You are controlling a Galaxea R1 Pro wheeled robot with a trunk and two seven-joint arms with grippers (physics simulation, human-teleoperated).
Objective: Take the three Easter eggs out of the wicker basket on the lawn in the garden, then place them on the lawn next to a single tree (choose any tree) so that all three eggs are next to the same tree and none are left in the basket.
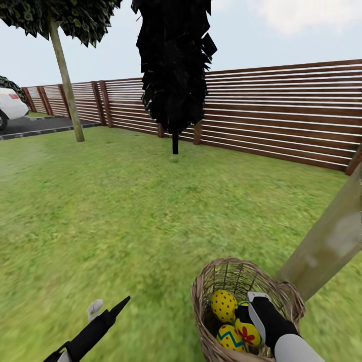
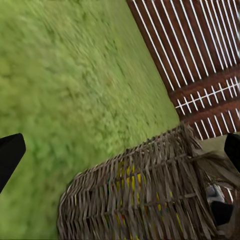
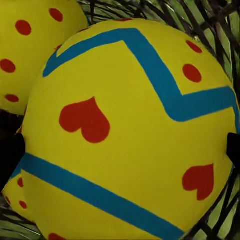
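The round brown woven-wicker basket (image 1: 246,306) sits on the mottled green lawn (image 1: 125,211) beside a pale slanted tree trunk (image 1: 329,241), holding three yellow eggs with red marks and blue zigzags (image 1: 223,305); the right gripper (image 1: 250,314) reaches inside with fingers parted around one egg (image 3: 130,130), while the left gripper (image 1: 108,307) hovers spread over grass

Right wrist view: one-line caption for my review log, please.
Right claw straddling a yellow Easter egg with blue zigzags and red hearts, inside the wicker basket.
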